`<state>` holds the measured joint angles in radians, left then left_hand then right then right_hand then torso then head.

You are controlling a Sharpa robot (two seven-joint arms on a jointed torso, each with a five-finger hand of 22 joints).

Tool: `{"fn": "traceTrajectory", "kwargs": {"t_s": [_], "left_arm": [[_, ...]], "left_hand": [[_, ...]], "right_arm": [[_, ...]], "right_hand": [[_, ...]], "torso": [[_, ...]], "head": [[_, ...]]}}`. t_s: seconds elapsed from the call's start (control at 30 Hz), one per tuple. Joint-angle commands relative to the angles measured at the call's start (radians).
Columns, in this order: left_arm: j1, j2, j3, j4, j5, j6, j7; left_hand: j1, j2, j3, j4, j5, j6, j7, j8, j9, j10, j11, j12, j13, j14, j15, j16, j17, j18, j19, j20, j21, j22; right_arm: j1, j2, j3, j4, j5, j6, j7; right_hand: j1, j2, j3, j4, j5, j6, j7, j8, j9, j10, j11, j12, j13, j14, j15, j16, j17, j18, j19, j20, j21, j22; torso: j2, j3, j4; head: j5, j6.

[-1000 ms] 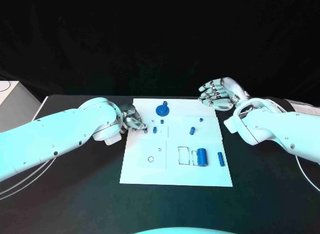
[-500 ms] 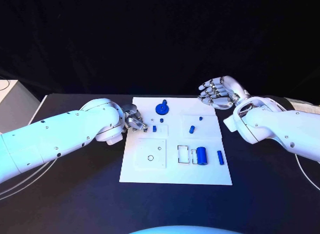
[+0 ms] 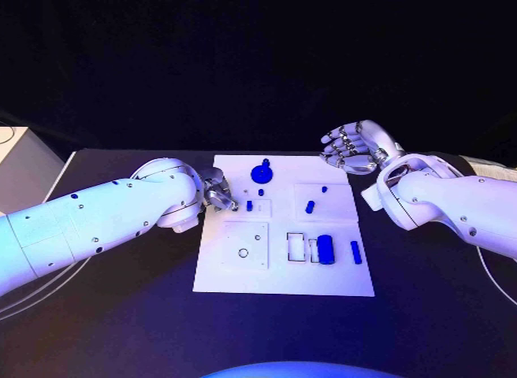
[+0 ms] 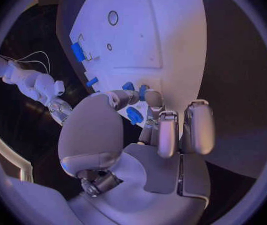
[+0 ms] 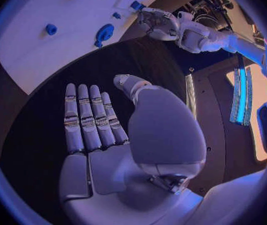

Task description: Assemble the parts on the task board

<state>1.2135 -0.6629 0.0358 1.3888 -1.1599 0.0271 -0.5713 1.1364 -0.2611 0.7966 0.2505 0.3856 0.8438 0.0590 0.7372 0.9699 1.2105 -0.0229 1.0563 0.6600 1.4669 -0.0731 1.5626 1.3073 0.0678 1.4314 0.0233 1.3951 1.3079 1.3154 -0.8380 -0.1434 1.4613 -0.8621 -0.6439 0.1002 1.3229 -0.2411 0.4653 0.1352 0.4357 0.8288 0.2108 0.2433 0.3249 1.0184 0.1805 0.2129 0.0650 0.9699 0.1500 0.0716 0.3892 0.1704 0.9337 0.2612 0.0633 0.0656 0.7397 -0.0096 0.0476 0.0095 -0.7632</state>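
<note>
The white task board (image 3: 284, 268) lies in the middle of the black bench (image 3: 122, 323), reaching from near its front toward the far edge. On the near half of the board, toward its right edge, a fat blue cylinder (image 3: 325, 249) lies beside a thin blue pin (image 3: 355, 251). Further back, mid-board, a short blue peg (image 3: 310, 208) sits right of centre and a smaller blue peg (image 3: 250, 205) left of centre. Close to the board's far edge stands a round blue knob (image 3: 262, 173).

The left robot hand (image 3: 219, 193) rests at the board's left edge, about level with the smaller peg; its fingers are curled in toward the board, and the wrist view shows the fingertips (image 4: 147, 96) bunched around small blue pieces, though whether it pinches one I cannot tell.

The right robot hand (image 3: 354, 149) hovers past the board's far right corner, fingers close together and slightly bent, holding nothing
</note>
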Motion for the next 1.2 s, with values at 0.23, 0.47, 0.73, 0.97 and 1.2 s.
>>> {"fn": "traceTrajectory", "kwargs": {"t_s": [0.23,0.47,0.73,0.97,1.2], "left_arm": [[0.000,0.007,-0.004,-0.010,-0.038,0.032,0.005],[-0.001,0.009,-0.007,-0.015,-0.051,0.031,0.009],[-0.001,0.008,-0.008,-0.016,-0.063,0.036,0.010],[-0.001,0.007,-0.008,-0.018,-0.073,0.044,0.010],[-0.001,0.009,-0.012,-0.019,-0.068,0.065,0.010]], "left_hand": [[-0.004,0.006,0.197,-0.191,0.004,0.015,-0.008,0.007,0.000,0.007,-0.002,0.003,-0.003,0.103,-0.009,0.007,0.261,-0.005,0.004,0.001,0.003,0.031],[-0.005,0.006,0.198,-0.192,0.004,0.015,-0.008,0.007,0.000,0.006,-0.002,0.002,-0.004,0.103,-0.009,0.007,0.261,-0.005,0.005,0.000,0.004,0.032],[-0.005,0.005,0.199,-0.192,0.004,0.015,-0.008,0.007,0.000,0.007,-0.003,0.002,-0.003,0.104,-0.010,0.008,0.262,-0.005,0.005,0.000,0.004,0.032],[-0.005,0.005,0.200,-0.193,0.003,0.015,-0.008,0.007,0.000,0.007,-0.003,0.002,-0.003,0.104,-0.010,0.008,0.263,-0.006,0.005,0.000,0.004,0.033],[-0.005,0.006,0.201,-0.193,0.003,0.016,-0.008,0.007,0.000,0.006,-0.003,0.001,-0.005,0.104,-0.010,0.008,0.263,-0.006,0.005,0.000,0.004,0.033]], "right_arm": [[0.000,0.000,0.000,0.002,-0.003,0.013,0.010],[0.000,-0.001,0.000,0.002,-0.002,0.013,0.010],[0.000,-0.001,0.000,0.003,-0.002,0.014,0.010],[0.000,-0.001,0.000,0.004,-0.002,0.018,0.010],[0.000,-0.001,0.000,0.005,-0.001,0.020,0.010]], "right_hand": [[-0.008,-0.004,0.000,0.007,0.005,0.007,0.032,-0.004,-0.002,-0.005,0.003,-0.004,-0.001,0.000,0.004,0.000,-0.003,0.014,0.000,0.005,0.001,-0.001],[-0.008,-0.004,0.000,0.007,0.005,0.007,0.032,-0.004,-0.002,-0.005,0.003,-0.004,-0.001,0.000,0.004,0.000,-0.003,0.014,0.000,0.005,0.001,-0.001],[-0.009,-0.004,0.000,0.008,0.006,0.008,0.032,-0.005,-0.002,-0.005,0.003,-0.004,-0.001,0.000,0.004,0.000,-0.004,0.014,-0.001,0.005,0.001,-0.001],[-0.009,-0.004,0.000,0.008,0.006,0.008,0.032,-0.005,-0.002,-0.005,0.003,-0.004,-0.001,0.000,0.004,0.000,-0.004,0.014,-0.001,0.005,0.001,-0.001],[-0.009,-0.004,0.000,0.009,0.007,0.008,0.032,-0.006,-0.003,-0.005,0.003,-0.004,-0.001,0.000,0.004,0.000,-0.005,0.014,-0.001,0.005,0.001,-0.001]], "torso": [[-0.001,-0.0002,0.0004],[-0.001,-0.0005,0.0002],[-0.001,-0.0002,0.0005],[-0.001,0.0000,0.0003],[-0.001,-0.0002,-0.0002]], "head": [[-0.002,-0.004],[-0.002,-0.007],[-0.003,-0.009],[-0.004,-0.010],[-0.005,-0.011]]}}
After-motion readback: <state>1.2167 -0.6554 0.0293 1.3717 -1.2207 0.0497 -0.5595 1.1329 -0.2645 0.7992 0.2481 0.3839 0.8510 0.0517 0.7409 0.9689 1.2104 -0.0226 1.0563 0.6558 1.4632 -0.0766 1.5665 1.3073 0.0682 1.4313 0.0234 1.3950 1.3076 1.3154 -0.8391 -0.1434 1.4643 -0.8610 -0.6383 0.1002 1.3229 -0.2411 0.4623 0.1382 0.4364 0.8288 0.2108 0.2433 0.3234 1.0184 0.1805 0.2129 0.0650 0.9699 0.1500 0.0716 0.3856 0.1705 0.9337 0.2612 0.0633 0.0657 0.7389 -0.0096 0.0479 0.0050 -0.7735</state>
